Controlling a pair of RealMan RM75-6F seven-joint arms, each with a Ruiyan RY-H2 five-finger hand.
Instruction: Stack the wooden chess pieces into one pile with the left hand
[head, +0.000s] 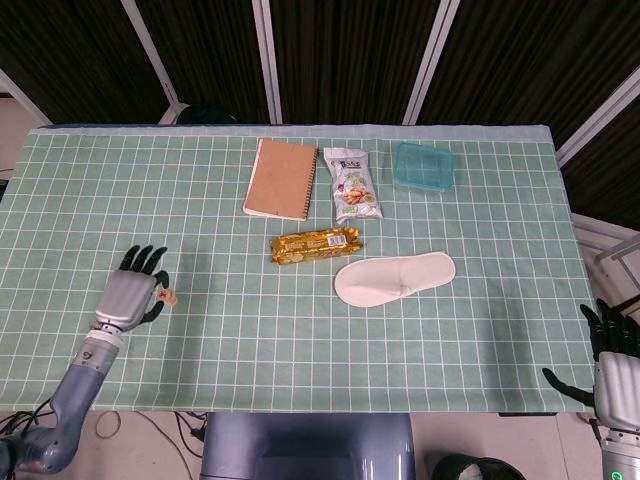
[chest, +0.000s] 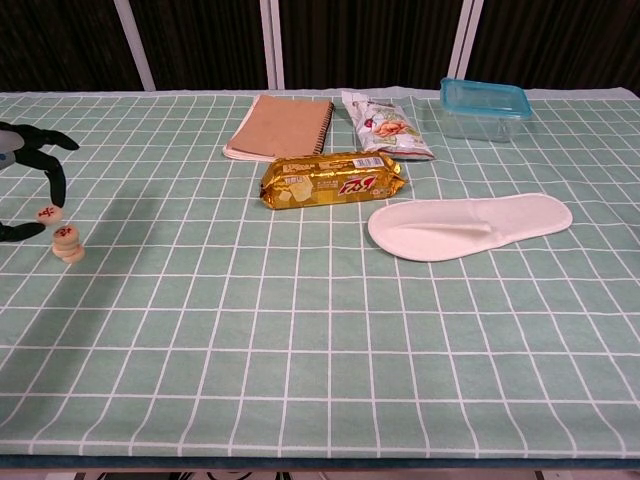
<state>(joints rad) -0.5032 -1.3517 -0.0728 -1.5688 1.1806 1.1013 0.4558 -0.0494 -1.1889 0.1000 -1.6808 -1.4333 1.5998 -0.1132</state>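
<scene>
**Inspector:** Chess pieces (chest: 68, 244) first. Where do they lie?

**Me:** Near the left edge of the table (head: 300, 330), on the green checked cloth. The chest view shows a small pile of round wooden pieces standing upright. One more piece (chest: 50, 213), with a red mark on its top face, sits higher and a little to the left of the pile. I cannot tell whether it touches the pile's top.

**Inspector:** And your left hand (head: 133, 290)?

**Me:** It is just beside the pile, on its left. In the chest view, two dark fingers (chest: 55, 175) come in from the frame edge, one above and one below the raised piece, closed on it. My other fingers are spread, pointing away from me in the head view. From that camera the pieces show only as a small pale speck at my fingertips.

**Inspector:** Right hand (head: 612, 352)?

**Me:** Off the table's right front corner, low, fingers apart and pointing up, holding nothing. Only the head view shows it.

**Inspector:** What else is on the cloth?

**Me:** A brown spiral notebook (head: 281, 179) toward the far side. Beside it on the right, a white snack bag (head: 351, 185), then a clear blue lidded box (head: 423, 166). Nearer me, a gold wrapped bar (head: 316, 244) lies just below the notebook and bag. A white slipper (head: 394, 277) lies to the right of the bar, apart from it. All are well away from the pile.
</scene>
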